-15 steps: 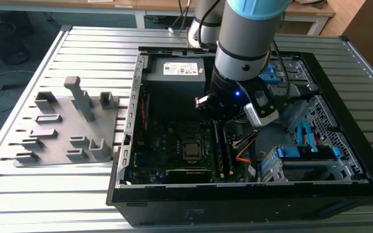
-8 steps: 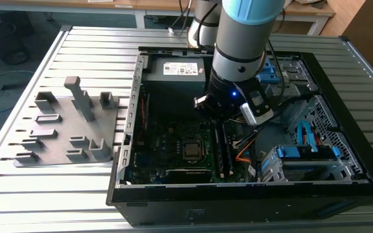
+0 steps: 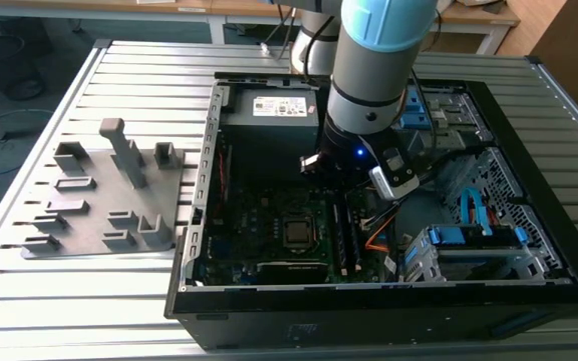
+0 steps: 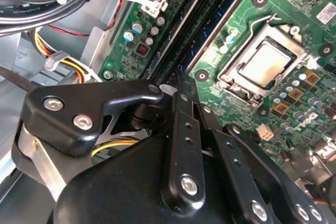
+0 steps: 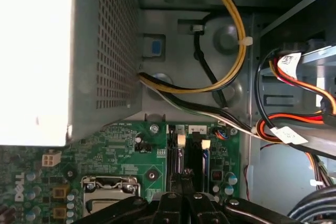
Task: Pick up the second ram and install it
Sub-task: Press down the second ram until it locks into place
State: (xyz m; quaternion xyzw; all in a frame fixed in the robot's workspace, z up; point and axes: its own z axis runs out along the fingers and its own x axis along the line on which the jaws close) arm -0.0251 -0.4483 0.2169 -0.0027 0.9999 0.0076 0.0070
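Reaching down into the open computer case (image 3: 490,289) that lies on the slatted counter (image 3: 148,68), the arm (image 3: 375,68) holds its gripper (image 4: 181,85) just above the memory slots (image 5: 190,156) of the green motherboard (image 3: 259,226), beside the processor socket (image 4: 265,64). In both wrist views the black fingers (image 4: 184,129) stand pressed close together over the slots, and whether a thin board is pinched between them I cannot tell. The second ram cannot be made out with certainty; one dark stick (image 5: 194,158) stands upright in a slot right under the fingertips. In the exterior view, a grey holder (image 3: 108,195) sits on the counter to the exterior view's left of the case. Bundled cables (image 5: 231,51), yellow, black and red, run along the case wall near the slots.
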